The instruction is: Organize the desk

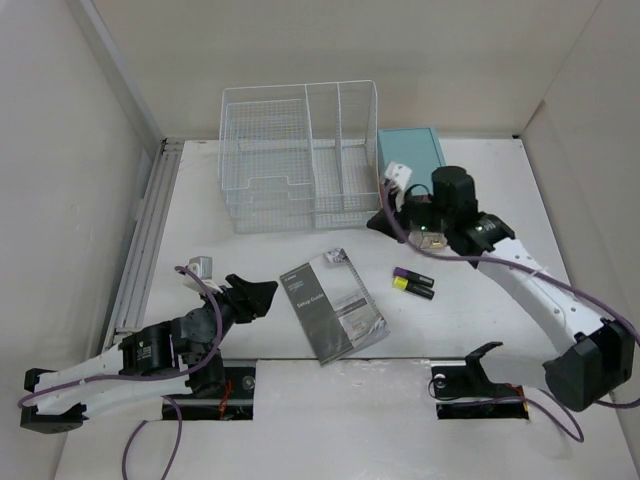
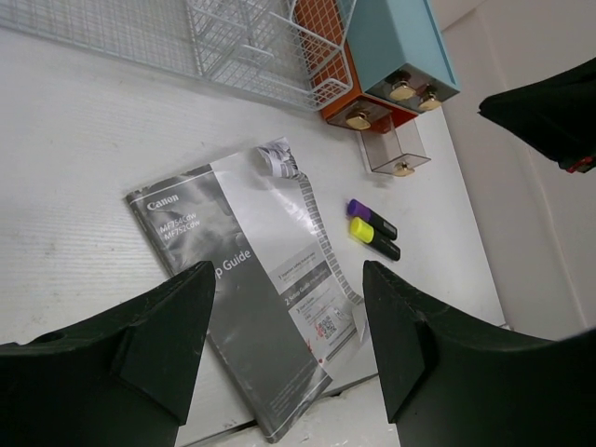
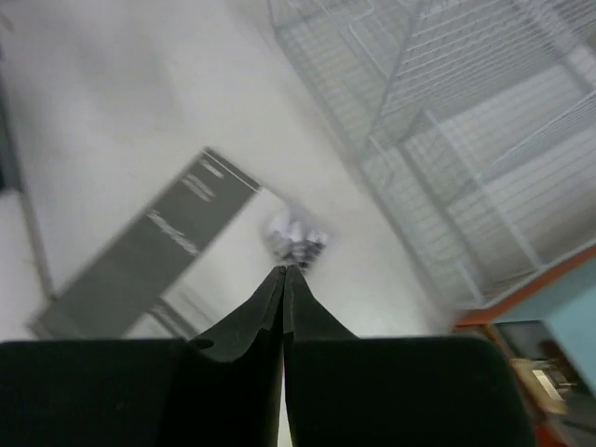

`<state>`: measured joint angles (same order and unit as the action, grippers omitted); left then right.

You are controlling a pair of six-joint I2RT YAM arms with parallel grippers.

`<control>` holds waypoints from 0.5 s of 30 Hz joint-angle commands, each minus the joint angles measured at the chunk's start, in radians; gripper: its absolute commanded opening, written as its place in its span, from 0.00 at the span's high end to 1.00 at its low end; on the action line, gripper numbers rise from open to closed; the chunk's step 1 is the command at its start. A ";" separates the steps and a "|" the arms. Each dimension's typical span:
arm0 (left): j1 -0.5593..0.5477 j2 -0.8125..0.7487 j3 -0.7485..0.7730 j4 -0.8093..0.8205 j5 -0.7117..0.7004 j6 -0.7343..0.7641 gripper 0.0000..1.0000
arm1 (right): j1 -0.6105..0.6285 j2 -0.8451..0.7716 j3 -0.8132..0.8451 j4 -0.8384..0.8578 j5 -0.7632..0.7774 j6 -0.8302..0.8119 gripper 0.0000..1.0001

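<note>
The white desk [image 1: 200, 225] fills the floor of the walled cell under both arms, with two cutouts [image 1: 225, 385] along its near edge. At left, the left gripper [image 1: 258, 298] hangs well above the desk, jaws wide and empty, pointing toward a grey guide [image 1: 330, 305] that lies flat near the middle. A crumpled paper scrap [image 1: 337, 257] sits at the guide's far corner. Behind it, a wire rack [image 1: 300, 155] stands against the back wall. Right of the guide, a purple-capped highlighter [image 1: 412, 276] and a yellow-capped highlighter [image 1: 412, 289] lie side by side, apart from the guide. A teal box [image 1: 410, 148] with orange drawers stands just beside the rack's right end, and a clear drawer [image 2: 396, 149] juts from its front. The right gripper [image 3: 284, 289] hovers near the rack's right end, in front of the box, its jaws pressed together on nothing. It does not touch the desk.
</note>
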<state>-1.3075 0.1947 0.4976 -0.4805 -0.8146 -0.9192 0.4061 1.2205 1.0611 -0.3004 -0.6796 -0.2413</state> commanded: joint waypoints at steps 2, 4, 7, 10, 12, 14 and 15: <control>-0.004 -0.009 0.013 0.034 0.002 0.025 0.39 | 0.083 0.049 0.010 -0.235 0.525 -0.420 0.87; -0.004 -0.018 0.013 0.034 0.002 0.025 0.39 | 0.059 0.073 0.010 -0.315 0.479 -0.458 0.73; -0.004 -0.018 0.013 0.043 0.011 0.034 0.39 | 0.059 0.073 -0.039 -0.339 0.520 -0.484 0.69; -0.004 -0.028 0.004 0.063 0.020 0.043 0.39 | 0.059 0.062 -0.098 -0.370 0.529 -0.506 0.68; -0.004 -0.028 0.004 0.072 0.020 0.052 0.39 | 0.059 0.089 -0.107 -0.391 0.529 -0.506 0.68; -0.004 -0.028 -0.005 0.072 0.020 0.052 0.39 | 0.068 0.137 -0.116 -0.401 0.516 -0.515 0.68; -0.004 -0.028 -0.005 0.072 0.020 0.052 0.39 | 0.068 0.152 -0.116 -0.401 0.515 -0.515 0.68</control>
<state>-1.3075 0.1772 0.4976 -0.4461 -0.7940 -0.8909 0.4633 1.3449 0.9485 -0.6758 -0.1825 -0.7177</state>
